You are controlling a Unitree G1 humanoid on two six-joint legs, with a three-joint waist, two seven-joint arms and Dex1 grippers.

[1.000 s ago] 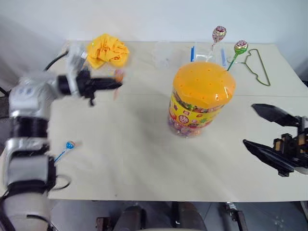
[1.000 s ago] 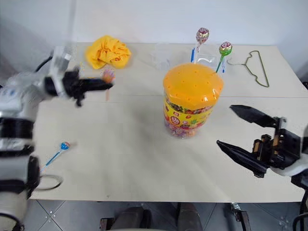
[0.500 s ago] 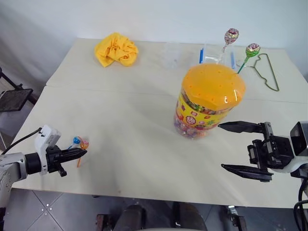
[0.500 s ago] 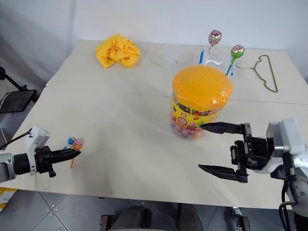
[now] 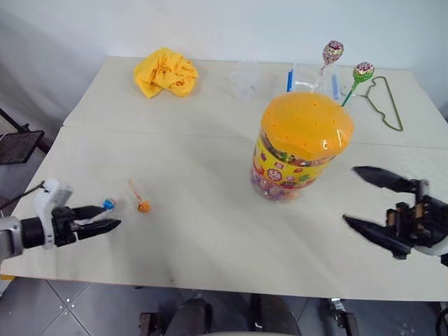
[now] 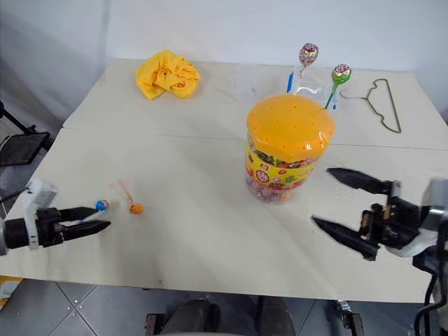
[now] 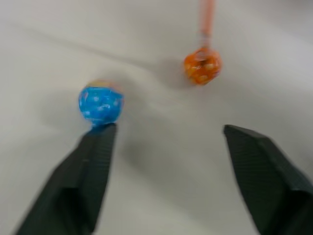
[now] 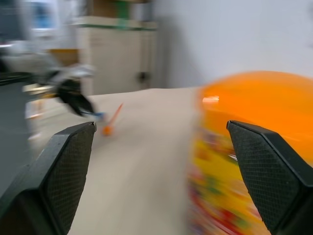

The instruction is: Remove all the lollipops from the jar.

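Since a second ago: left gripper sprung open, orange lollipop dropped beside blue lollipop | right gripper spread wide, empty, near jar | two lollipops upright in lid | light, brittle heads; pinch sticks | open table in front.

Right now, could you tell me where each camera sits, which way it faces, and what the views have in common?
Left and right eye views: on the head, looking forward and down over the table, the jar, the open left gripper and the open right gripper.
Left wrist view: on the left wrist, looking along its fingers at the blue lollipop and orange lollipop lying on the table.
Right wrist view: on the right wrist, looking along its fingers past the jar towards the left gripper.
Shared: all four views show the orange lollipop.
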